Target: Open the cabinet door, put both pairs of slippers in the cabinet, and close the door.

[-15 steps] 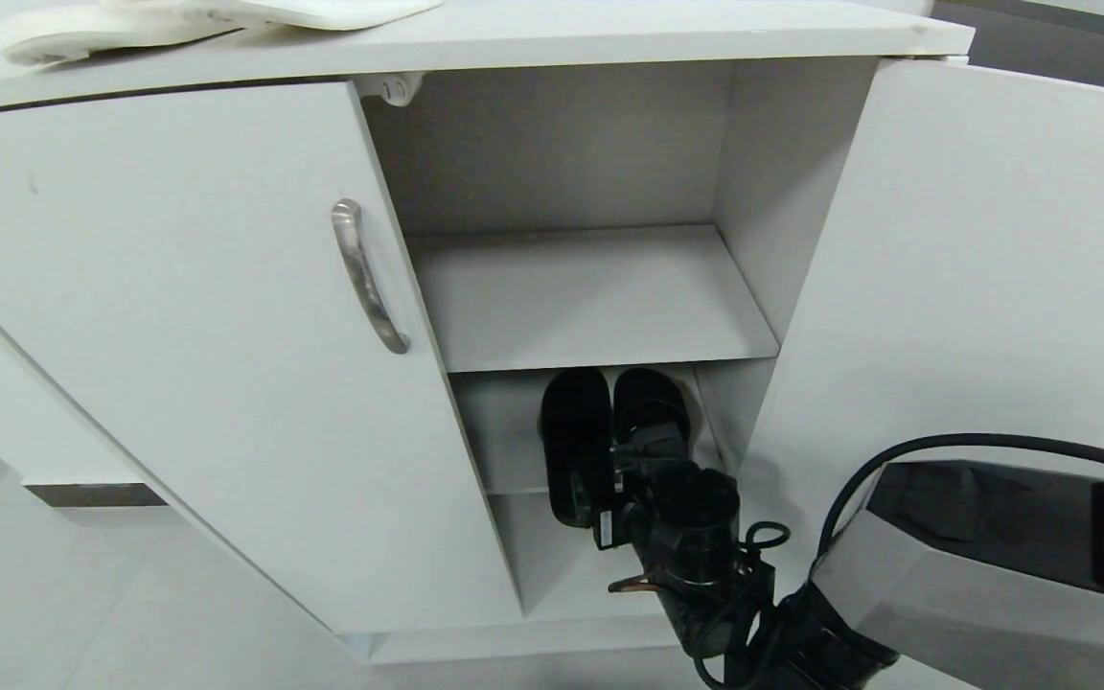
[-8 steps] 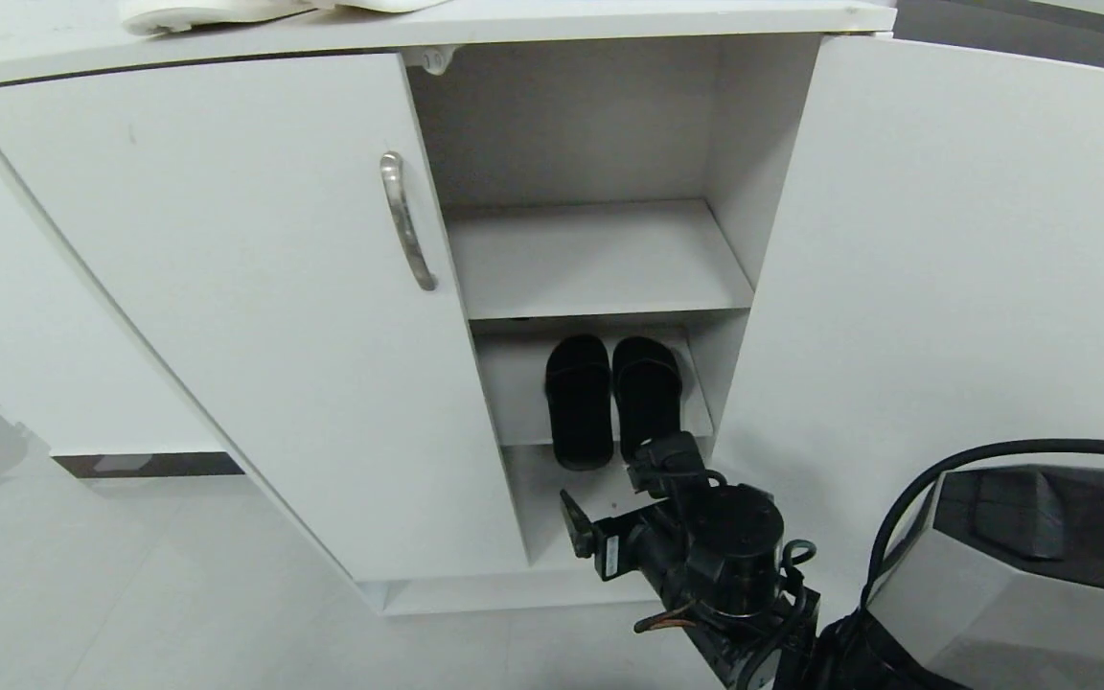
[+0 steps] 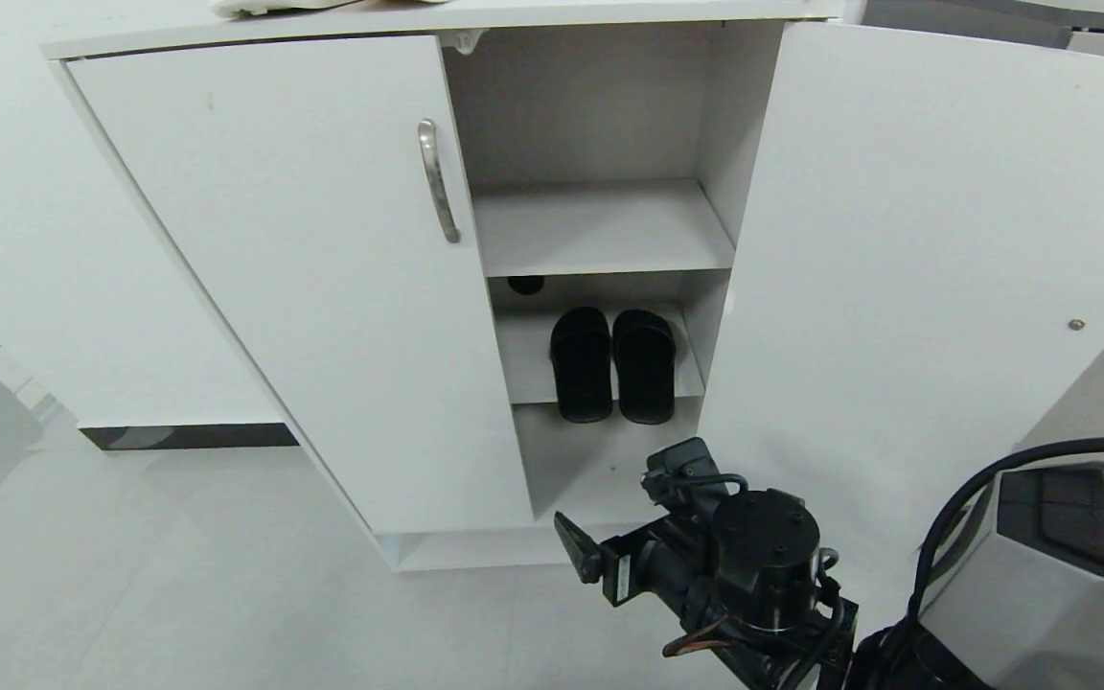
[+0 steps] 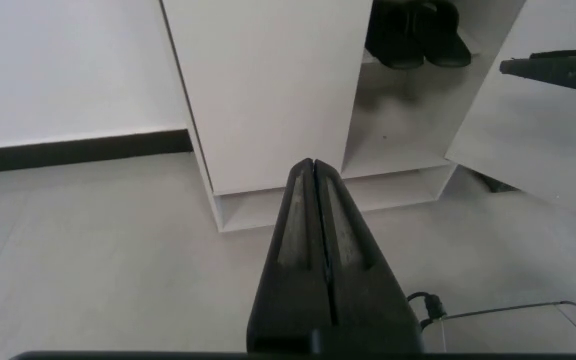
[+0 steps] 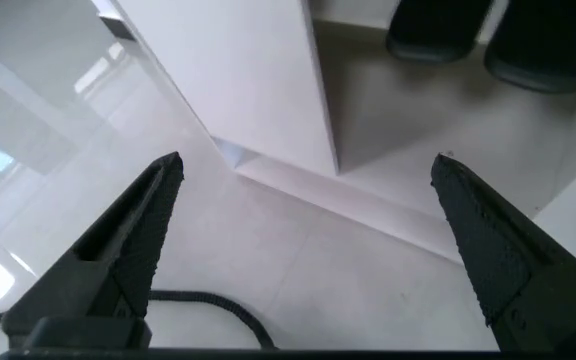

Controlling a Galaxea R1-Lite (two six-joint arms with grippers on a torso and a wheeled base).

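Head view: slippers (image 3: 583,369) inside cabinet (image 3: 717,125) (door (image 3: 916,240) open).

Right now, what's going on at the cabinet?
The right door stands open and the left door is shut. The black slippers lie side by side on the middle shelf. The white slippers lie on the cabinet top, not yet put in. The right pincer is open and empty, low in front of the open side. The left pincer is shut on nothing, above the floor.
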